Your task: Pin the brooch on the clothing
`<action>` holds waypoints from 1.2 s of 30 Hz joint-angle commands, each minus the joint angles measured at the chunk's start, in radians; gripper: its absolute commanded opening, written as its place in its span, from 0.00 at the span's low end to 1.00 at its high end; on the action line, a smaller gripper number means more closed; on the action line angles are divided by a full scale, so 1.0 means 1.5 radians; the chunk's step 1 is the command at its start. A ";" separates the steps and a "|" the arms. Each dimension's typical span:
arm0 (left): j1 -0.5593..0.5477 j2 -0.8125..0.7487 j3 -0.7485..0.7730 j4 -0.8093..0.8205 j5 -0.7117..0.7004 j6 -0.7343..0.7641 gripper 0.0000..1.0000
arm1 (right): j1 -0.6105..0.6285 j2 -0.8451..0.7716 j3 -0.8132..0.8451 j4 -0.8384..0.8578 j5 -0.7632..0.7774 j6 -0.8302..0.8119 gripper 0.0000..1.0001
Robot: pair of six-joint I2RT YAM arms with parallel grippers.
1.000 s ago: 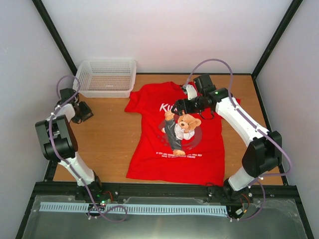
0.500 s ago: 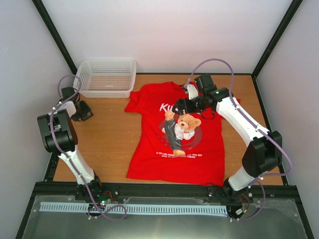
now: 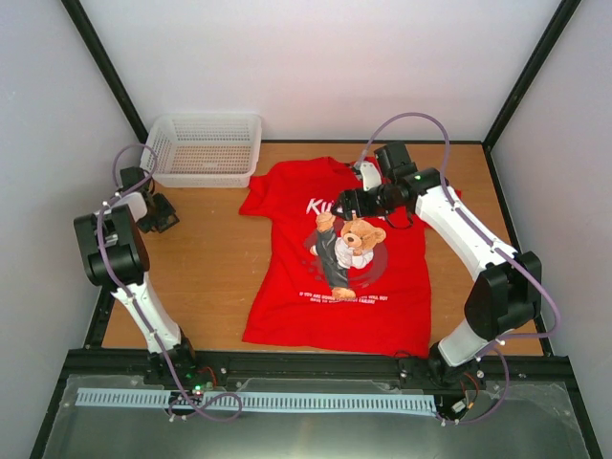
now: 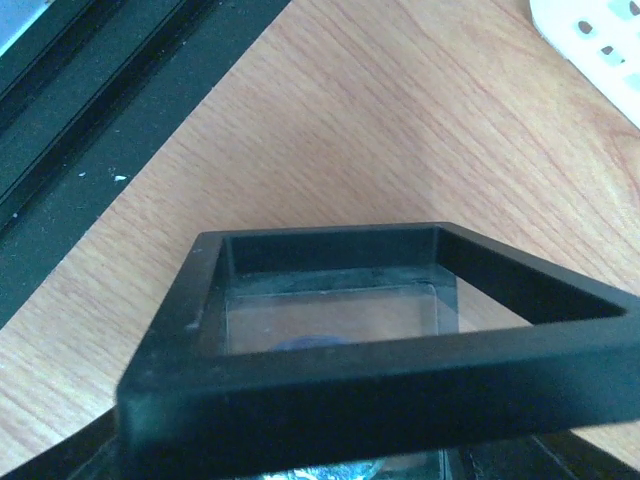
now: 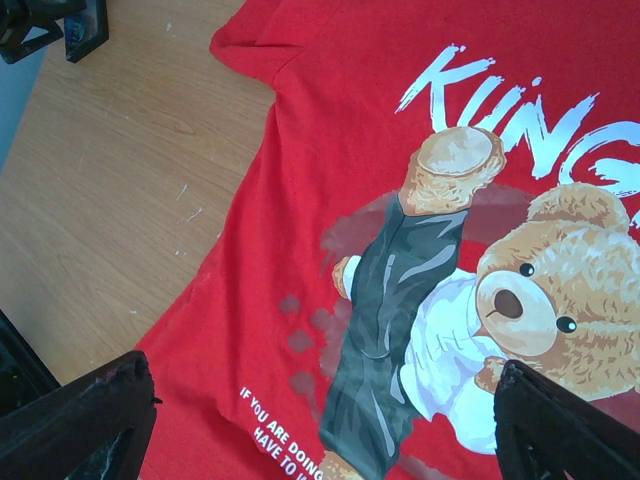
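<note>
Two hands: right hand point(image 5: 320, 372) splayed wide above the shirt point(image 3: 325, 287), flat on the counter point(image 3: 201, 273). At nine o'clock, left hand point(image 3: 160, 214) (grip unclear) by a black box point(image 4: 400, 350) holding a bluish blur, maybe the brooch point(image 4: 305, 343).

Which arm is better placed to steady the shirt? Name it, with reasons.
Right. The right gripper, open, hangs over the red T-shirt by the lettering; the left gripper is off the cloth, near the basket.
</note>
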 commanded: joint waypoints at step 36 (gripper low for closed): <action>-0.007 0.033 0.048 -0.022 -0.041 0.001 0.59 | -0.010 0.001 -0.009 0.008 -0.010 0.006 0.90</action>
